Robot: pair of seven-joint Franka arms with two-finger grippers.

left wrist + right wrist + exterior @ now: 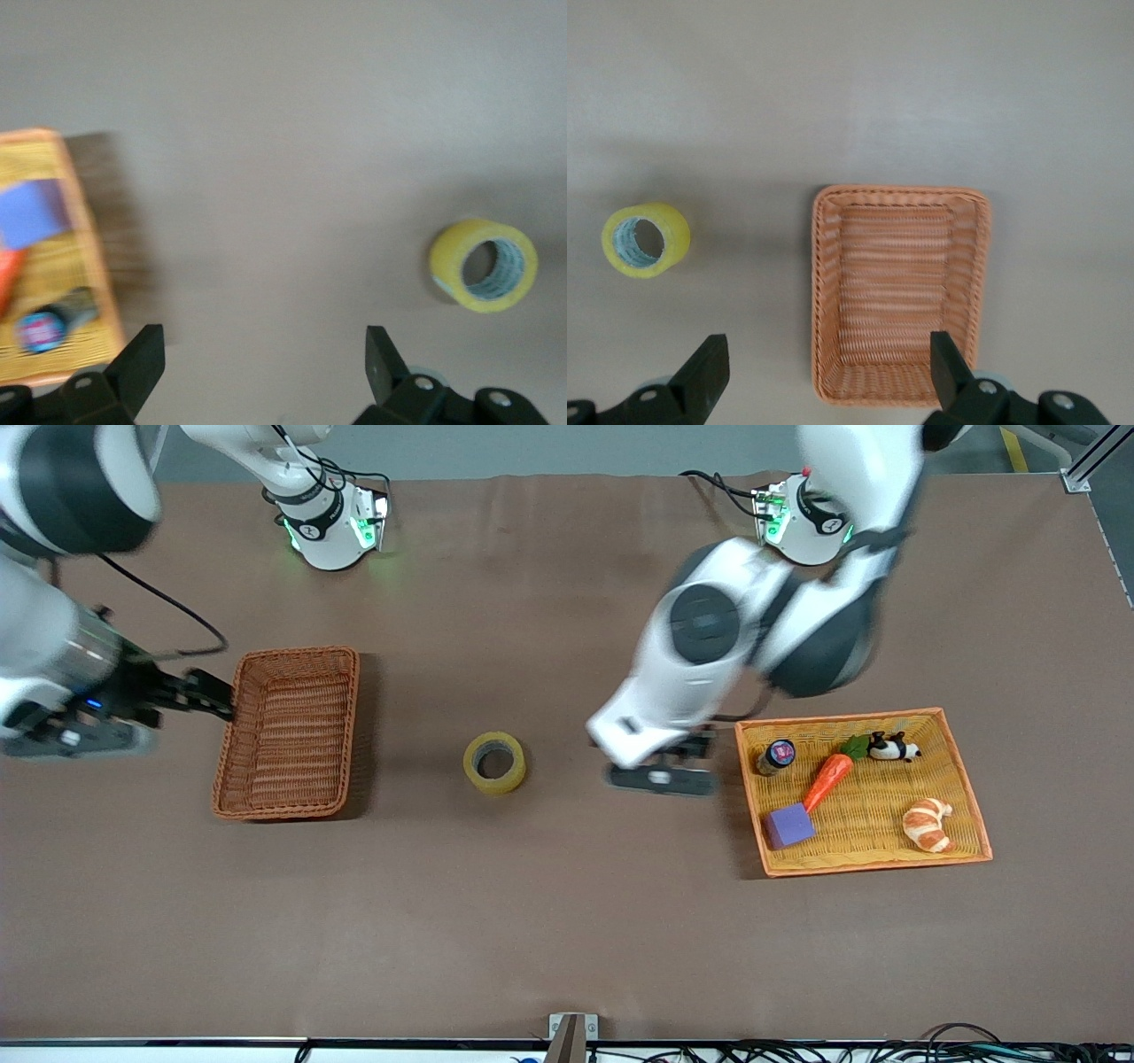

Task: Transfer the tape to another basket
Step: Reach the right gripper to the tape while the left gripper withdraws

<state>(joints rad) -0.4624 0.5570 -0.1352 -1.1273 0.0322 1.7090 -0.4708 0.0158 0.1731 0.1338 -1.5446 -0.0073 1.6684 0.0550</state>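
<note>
I have the brown tabletop (pixel 567 921) in full view. Largest on it is the yellow tray (pixel 970 802) with its orange rim, toward the left arm's end, holding a toy carrot (pixel 828 781), a croissant (pixel 927 824), a purple block (pixel 788 825), a small black-and-white figure (pixel 893 747) and a small jar (pixel 777 755). The reddish-brown wicker basket (pixel 288 731) sits toward the right arm's end with nothing in it. The tape (pixel 494 763) lies on the bare tabletop between basket and tray, nearer the basket, hole facing up and clear of both.

My left gripper (pixel 660 766) hangs over the tabletop just beside the tray's edge, fingers (pixel 137 367) spread wide and holding nothing. My right gripper (pixel 208 695) hovers at the basket's rim, its fingers (pixel 704 372) also apart and empty.
</note>
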